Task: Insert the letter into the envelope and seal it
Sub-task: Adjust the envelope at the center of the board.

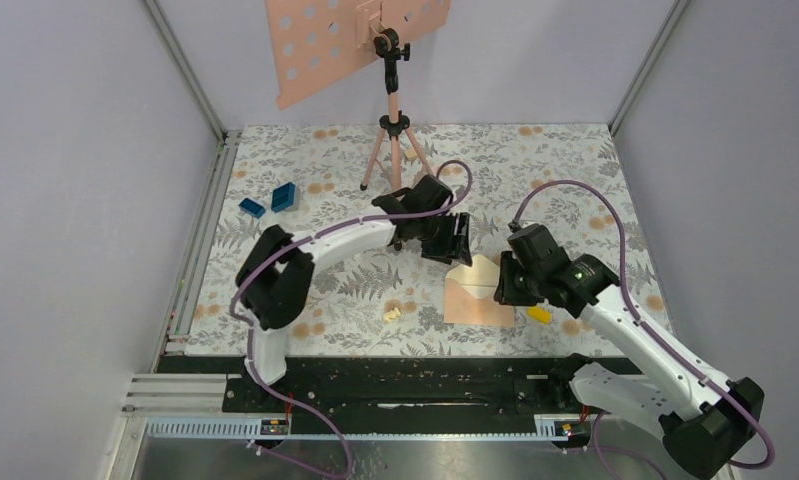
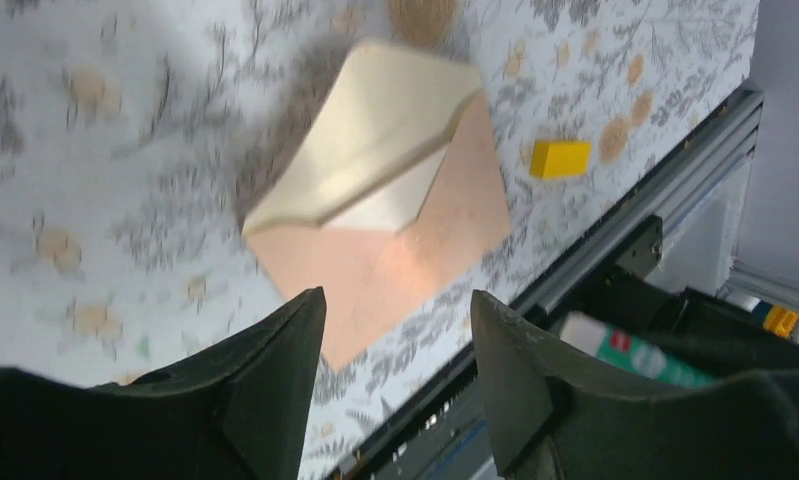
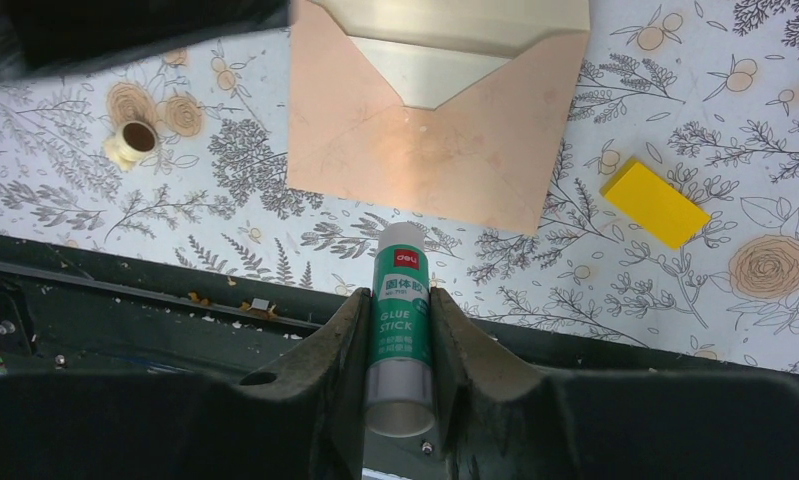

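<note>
Floral tabletop (image 2: 95, 150), envelope (image 2: 415, 250) just beyond left fingers (image 2: 275, 370)

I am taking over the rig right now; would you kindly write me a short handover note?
Left gripper: open, empty, above the envelope.
Right gripper: shut on the glue stick.
Envelope lies flat, flap open. A pale sheet in its mouth is probably the letter; no loose letter in view.
Done: letter apparently inserted.
Left: glue the flap, fold it down, press it shut.
</note>
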`<state>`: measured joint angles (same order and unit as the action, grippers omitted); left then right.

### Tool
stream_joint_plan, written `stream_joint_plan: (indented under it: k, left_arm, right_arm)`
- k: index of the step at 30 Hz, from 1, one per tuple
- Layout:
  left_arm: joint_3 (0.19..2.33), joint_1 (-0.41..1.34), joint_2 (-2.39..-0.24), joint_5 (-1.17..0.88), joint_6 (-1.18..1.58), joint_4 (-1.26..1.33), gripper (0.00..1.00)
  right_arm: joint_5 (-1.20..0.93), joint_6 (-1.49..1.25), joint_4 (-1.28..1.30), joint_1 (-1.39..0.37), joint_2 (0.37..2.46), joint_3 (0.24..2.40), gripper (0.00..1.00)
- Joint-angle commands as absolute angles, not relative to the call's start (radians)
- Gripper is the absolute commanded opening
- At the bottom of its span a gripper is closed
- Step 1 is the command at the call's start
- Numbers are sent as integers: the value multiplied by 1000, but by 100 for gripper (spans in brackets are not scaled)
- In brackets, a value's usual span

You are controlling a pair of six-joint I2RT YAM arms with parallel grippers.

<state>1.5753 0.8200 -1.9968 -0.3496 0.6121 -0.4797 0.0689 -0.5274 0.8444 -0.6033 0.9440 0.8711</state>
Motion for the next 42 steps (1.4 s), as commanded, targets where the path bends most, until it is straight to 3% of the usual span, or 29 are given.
stream_joint_plan:
  k: [1, 7, 27, 34, 42]
  left_arm:
    - [1383, 824, -1822, -363, 698, -402, 56]
    - [1213, 824, -1803, -405, 780, -258, 47]
    - [1238, 823, -2021, -391, 834, -91, 25]
    - [1196, 823, -2023, -347, 820, -122, 9]
    - [1178, 822, -2022, -335, 816, -147, 5]
  right_arm:
    - [74, -506, 830, -580, 993, 863, 0]
    - [10, -486, 778, -574, 1122, 876, 0]
    - [28, -536, 698, -574, 1362, 916, 0]
    - [30, -546, 669, -574, 1390, 916, 0]
    - [33, -554, 647, -573, 1457, 922, 0]
